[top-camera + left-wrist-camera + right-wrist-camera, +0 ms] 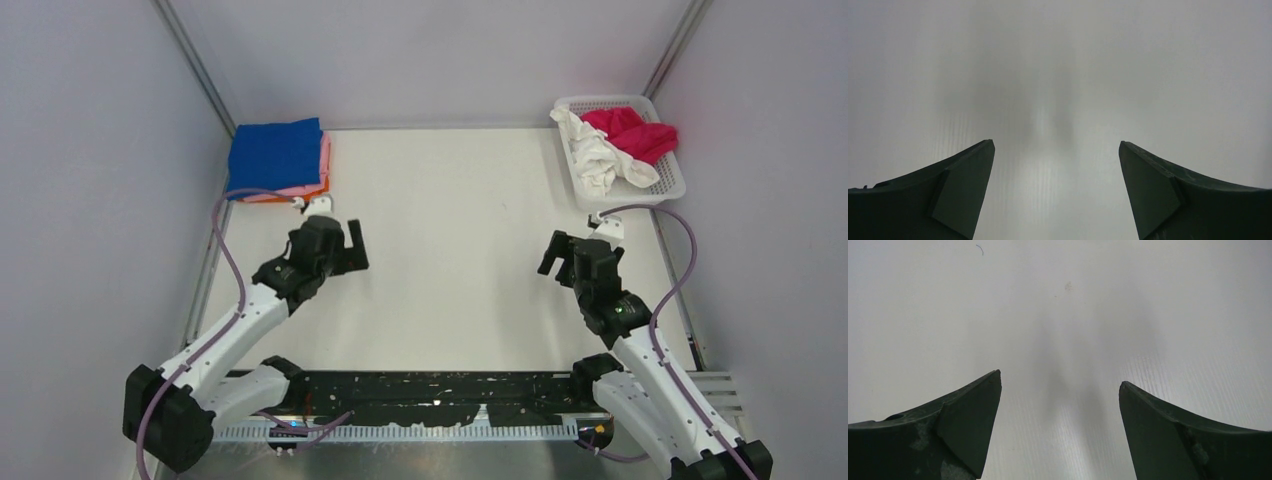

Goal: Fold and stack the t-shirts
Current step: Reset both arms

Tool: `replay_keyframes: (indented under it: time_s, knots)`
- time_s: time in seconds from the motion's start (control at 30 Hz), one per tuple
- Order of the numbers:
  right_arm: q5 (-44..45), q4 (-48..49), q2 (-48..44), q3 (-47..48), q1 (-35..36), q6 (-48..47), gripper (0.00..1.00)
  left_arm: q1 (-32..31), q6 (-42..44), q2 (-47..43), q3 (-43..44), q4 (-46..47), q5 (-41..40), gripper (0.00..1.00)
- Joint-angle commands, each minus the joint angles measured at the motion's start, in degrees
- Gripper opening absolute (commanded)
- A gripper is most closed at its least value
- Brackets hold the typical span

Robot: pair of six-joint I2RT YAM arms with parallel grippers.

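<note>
A folded royal-blue t-shirt (275,153) lies on top of a stack at the back left, with a pink one (322,165) and an orange one (300,194) showing under it. A crimson t-shirt (632,133) and a white t-shirt (600,160) lie crumpled in the white mesh basket (668,187) at the back right. My left gripper (352,246) is open and empty, a little in front of the stack; it also shows in the left wrist view (1057,145) over bare table. My right gripper (556,253) is open and empty in front of the basket, over bare table in the right wrist view (1060,377).
Grey walls close in the white table (450,220) on three sides. A black rail (420,392) runs along the near edge between the arm bases. Purple cables loop off both arms.
</note>
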Motion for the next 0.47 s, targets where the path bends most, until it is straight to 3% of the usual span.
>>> replay_keyframes:
  time_s: [0.0, 0.13, 0.43]
  knots:
    - [1.4, 2.1, -1.3, -1.6, -0.2, 2.6, 0.95, -2.1, -4.7, -9.5, -8.6, 5.4, -6.7, 1.0]
    - [2.2, 2.1, -1.1, -2.4, -0.2, 3.6, 0.95, -2.2, -3.6, -13.0, -7.9, 0.8, -8.6, 1.0]
    - [3.8, 2.4, -3.1, -3.0, -0.2, 3.6, 0.95, -2.2, -1.1, -16.8, -9.6, 0.4, -7.7, 1.0]
